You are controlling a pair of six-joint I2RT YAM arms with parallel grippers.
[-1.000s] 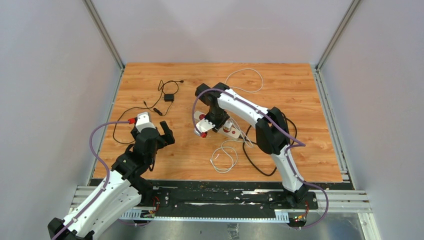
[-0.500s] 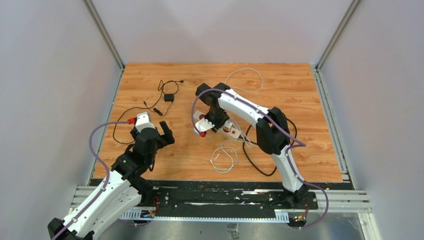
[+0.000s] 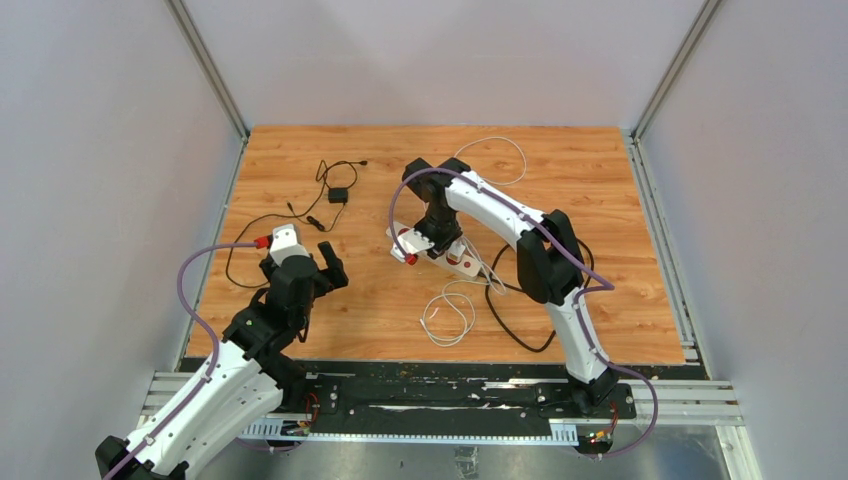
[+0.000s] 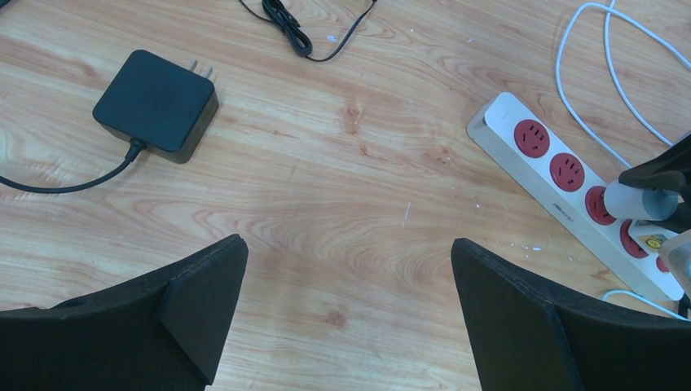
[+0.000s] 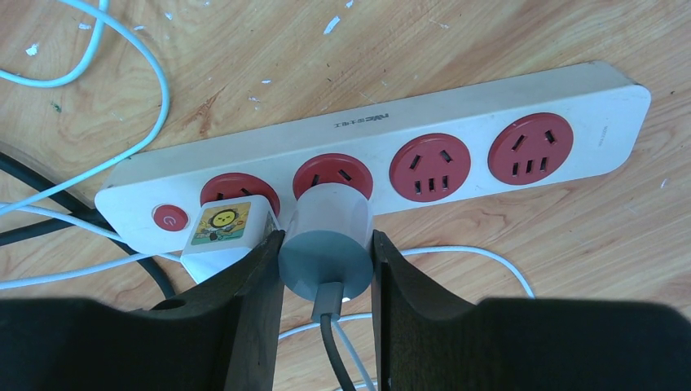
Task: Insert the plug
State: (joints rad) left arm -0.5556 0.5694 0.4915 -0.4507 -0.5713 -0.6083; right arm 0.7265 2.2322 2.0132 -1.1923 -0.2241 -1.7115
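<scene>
A round white plug (image 5: 329, 240) with a grey back and grey cord is clamped between the fingers of my right gripper (image 5: 327, 269). Its front end sits at the second red socket of the white power strip (image 5: 489, 114). Whether the pins are inside the socket is hidden by the plug body. In the top view the right gripper (image 3: 432, 240) hangs over the strip (image 3: 466, 264). My left gripper (image 4: 349, 309) stands open and empty over bare wood, left of the strip (image 4: 509, 130). In the left wrist view the plug (image 4: 644, 202) shows at the strip's third socket.
A white cube adapter (image 5: 226, 228) with a cartoon sticker occupies the socket beside the red switch (image 5: 170, 218). Two red sockets (image 5: 428, 169) to the right hold nothing. White cables (image 3: 447, 315) and black cord (image 3: 515, 325) lie near the strip. A black charger brick (image 4: 156, 104) lies at far left.
My right gripper has turned a little with the plug in it. The left arm has stayed still.
</scene>
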